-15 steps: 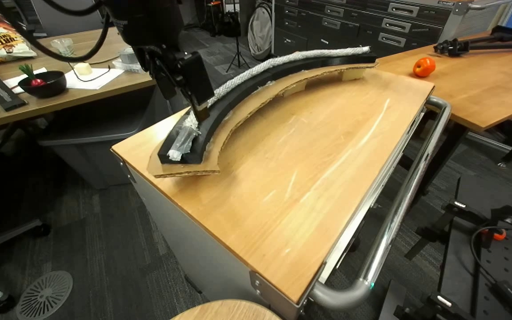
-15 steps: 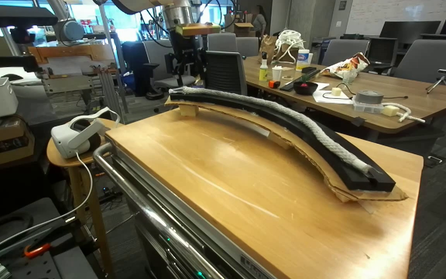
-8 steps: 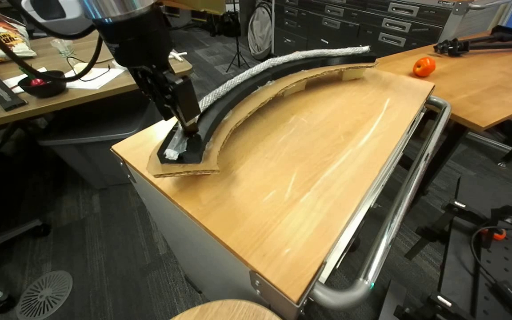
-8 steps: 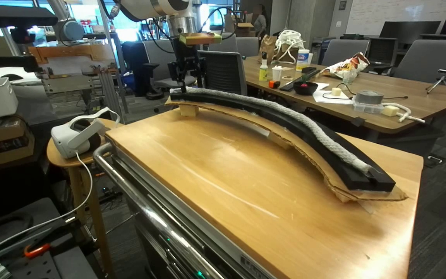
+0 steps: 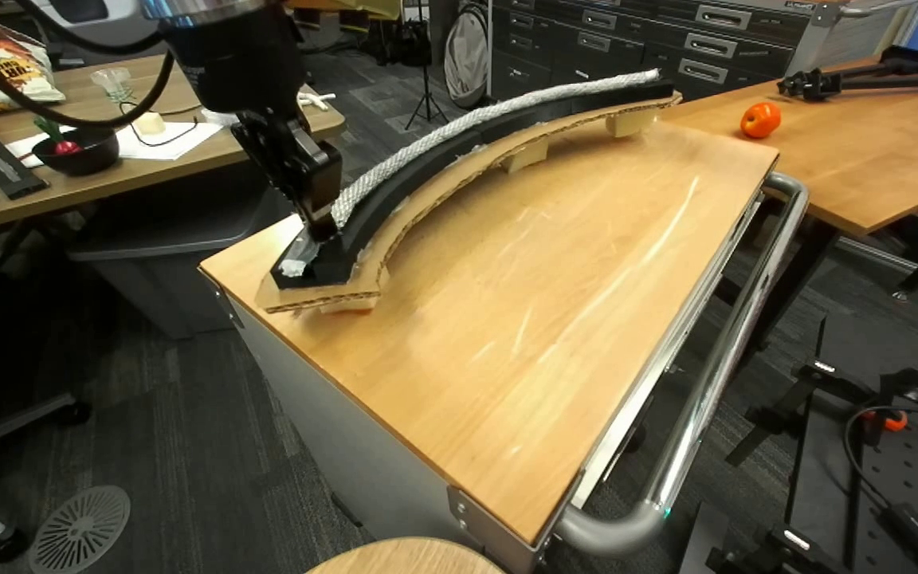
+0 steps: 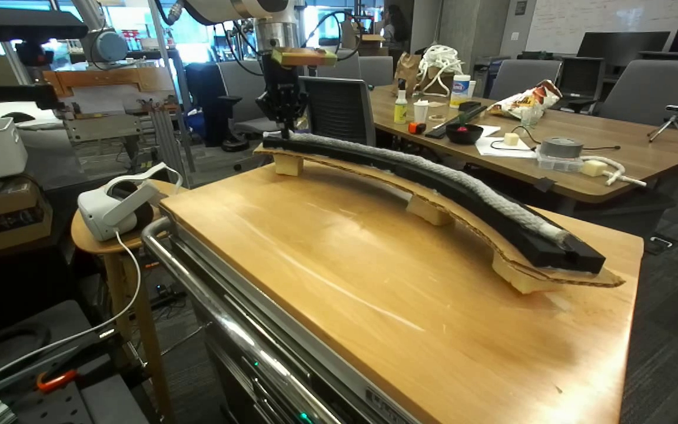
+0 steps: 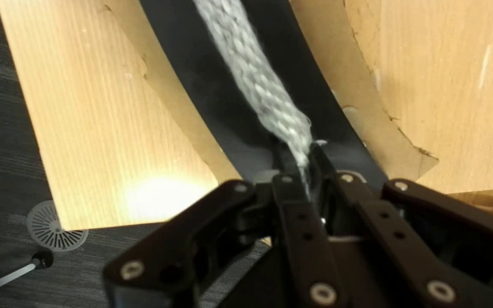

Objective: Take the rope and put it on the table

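The long whitish-grey rope (image 5: pixel 499 110) lies along the curved black tray (image 5: pixel 399 185), which stands above the table (image 5: pixel 555 343) on cardboard. My gripper (image 5: pixel 320 231) points down at one end of the tray and is shut on the rope near its taped end. In the wrist view the braided rope (image 7: pixel 255 77) narrows to a pinched strand between the fingertips of the gripper (image 7: pixel 304 158). The far end of the rope rests in the tray groove, and an exterior view shows the gripper (image 6: pixel 286 134) down at the opposite end. The fingers hide the grip spot.
Under the tray, a cardboard strip (image 5: pixel 427 195) sits on pale blocks (image 6: pixel 430 211). A chrome rail (image 5: pixel 714 391) runs along one table edge. Beside the table stand a round stool (image 5: pixel 407 558) and a desk with a bowl (image 5: pixel 80 151) and snack bag (image 5: pixel 9 68).
My gripper has come down and closed on the rope's end. Tray, cardboard and rope have risen slightly, and the blocks beneath show more.
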Robot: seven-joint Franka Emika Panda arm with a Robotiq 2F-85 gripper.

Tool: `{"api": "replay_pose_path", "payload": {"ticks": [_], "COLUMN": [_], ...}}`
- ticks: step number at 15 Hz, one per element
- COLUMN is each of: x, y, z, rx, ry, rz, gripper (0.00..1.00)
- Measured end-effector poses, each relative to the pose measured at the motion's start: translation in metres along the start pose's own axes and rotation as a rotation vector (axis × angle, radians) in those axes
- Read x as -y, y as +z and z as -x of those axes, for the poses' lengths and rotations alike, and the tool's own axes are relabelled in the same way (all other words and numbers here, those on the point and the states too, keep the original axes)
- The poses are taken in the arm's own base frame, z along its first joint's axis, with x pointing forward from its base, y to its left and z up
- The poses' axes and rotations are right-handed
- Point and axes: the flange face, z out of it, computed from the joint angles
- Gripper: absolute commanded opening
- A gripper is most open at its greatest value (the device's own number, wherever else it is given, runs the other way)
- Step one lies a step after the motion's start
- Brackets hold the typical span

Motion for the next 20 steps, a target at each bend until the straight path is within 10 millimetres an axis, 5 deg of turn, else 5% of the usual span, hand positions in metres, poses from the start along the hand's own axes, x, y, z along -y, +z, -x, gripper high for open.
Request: {"api": "replay_pose_path", "payload": {"ticks": [7,13,16,20], "x": [0.011,0.068,0.088,0.086], "y": [-0.019,-0.045,-0.037,0.005], "z": [0.004,0.027,0.028,0.042], "rx": [-0.013,0.072,-0.027,-0.127], "ry": [-0.017,-0.009,-0.043,0.012], "rz": [-0.009,-0.145,-0.238,-0.33], "gripper": [0.06,0.07,0.07,0.07]}}
